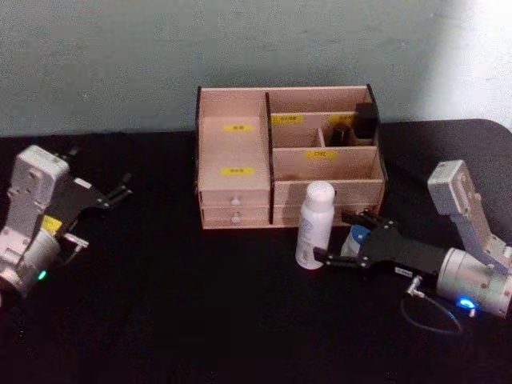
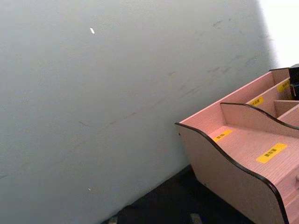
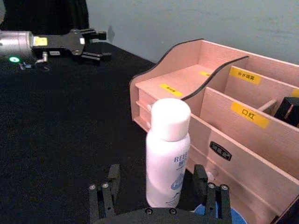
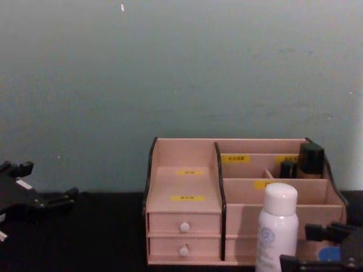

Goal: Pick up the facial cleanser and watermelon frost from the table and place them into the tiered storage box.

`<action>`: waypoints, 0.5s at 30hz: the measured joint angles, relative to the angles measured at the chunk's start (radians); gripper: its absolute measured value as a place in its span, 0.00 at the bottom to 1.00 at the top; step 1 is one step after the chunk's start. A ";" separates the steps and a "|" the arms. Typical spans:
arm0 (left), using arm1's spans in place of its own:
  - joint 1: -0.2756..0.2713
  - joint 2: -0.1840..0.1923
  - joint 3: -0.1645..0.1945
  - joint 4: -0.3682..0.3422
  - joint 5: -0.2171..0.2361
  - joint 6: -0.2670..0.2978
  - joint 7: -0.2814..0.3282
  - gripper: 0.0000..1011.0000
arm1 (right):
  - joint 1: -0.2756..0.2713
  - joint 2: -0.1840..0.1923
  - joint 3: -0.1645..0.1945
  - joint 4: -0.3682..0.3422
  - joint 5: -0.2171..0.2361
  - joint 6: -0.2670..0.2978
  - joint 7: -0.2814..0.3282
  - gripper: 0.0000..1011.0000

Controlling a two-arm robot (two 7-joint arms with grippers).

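Head view: the white facial cleanser (image 1: 314,224) stands centre-right on the black surface (image 1: 200,304), before the tiered storage box (image 1: 232,104). The right pincer (image 1: 338,238) is spread just beside it, and the left pincer (image 1: 122,187) is spread at far left. Right wrist view: the facial cleanser stands upright at centre. Chest view: it stands at lower right.

Black table (image 1: 200,320), pale grey-green wall (image 1: 120,56); two dark bottles (image 1: 366,120)

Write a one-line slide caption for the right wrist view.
Open right gripper straddles the upright white bottle on the black table, just before the tiered storage box.
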 joint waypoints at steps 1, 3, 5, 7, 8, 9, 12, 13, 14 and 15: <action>0.000 0.000 0.000 0.000 0.000 0.000 0.000 0.99 | 0.004 -0.004 -0.001 0.007 -0.002 -0.001 0.001 0.99; 0.000 0.000 0.000 0.000 0.000 0.000 0.000 0.99 | 0.019 -0.020 -0.005 0.031 -0.009 -0.006 0.004 0.99; 0.000 0.000 0.000 0.000 0.000 0.000 0.000 0.99 | 0.023 -0.024 -0.006 0.037 -0.010 -0.008 0.004 0.99; 0.000 0.000 0.000 0.000 0.000 0.000 0.000 0.99 | 0.032 -0.034 -0.008 0.054 -0.014 -0.015 0.008 0.99; 0.000 0.000 0.000 0.000 0.000 0.000 0.000 0.99 | 0.035 -0.038 -0.009 0.059 -0.015 -0.017 0.009 0.99; 0.000 0.000 0.000 0.000 0.000 0.000 0.000 0.99 | 0.042 -0.045 -0.010 0.070 -0.017 -0.021 0.013 0.99; 0.000 0.000 0.000 0.000 0.000 0.000 0.000 0.99 | 0.054 -0.056 -0.015 0.088 -0.020 -0.026 0.022 0.99; 0.000 0.000 0.000 0.000 0.000 0.000 0.000 0.99 | 0.057 -0.059 -0.016 0.093 -0.021 -0.027 0.024 0.99; 0.000 0.000 0.000 0.000 0.000 0.000 0.000 0.99 | 0.062 -0.064 -0.018 0.100 -0.022 -0.029 0.028 0.99; 0.000 0.000 0.000 0.000 0.000 0.000 0.000 0.99 | 0.065 -0.066 -0.019 0.103 -0.022 -0.030 0.030 0.99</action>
